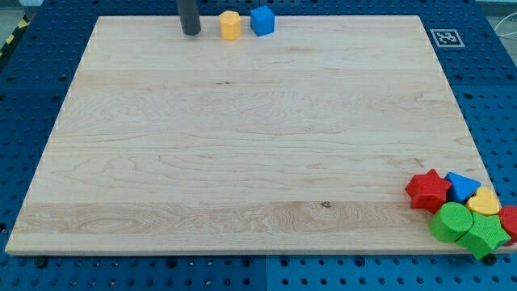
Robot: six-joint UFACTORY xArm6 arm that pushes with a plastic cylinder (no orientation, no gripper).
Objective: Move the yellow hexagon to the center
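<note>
— Where did our yellow hexagon point(230, 24) sit?
— Just left of the blue cube point(262, 20); my tip point(191, 33), a bare rod gripping nothing, stood left of the hexagon.
— Light, rigid, slippery, we judged; push its far face.

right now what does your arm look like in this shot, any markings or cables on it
Only a short stretch shows: a straight, dark grey cylindrical rod, plain and matte, entering from the view's top. No markings, cables or jaws are visible. My tip rests on the wooden board, just to the view's left of the yellow hexagon.
</note>
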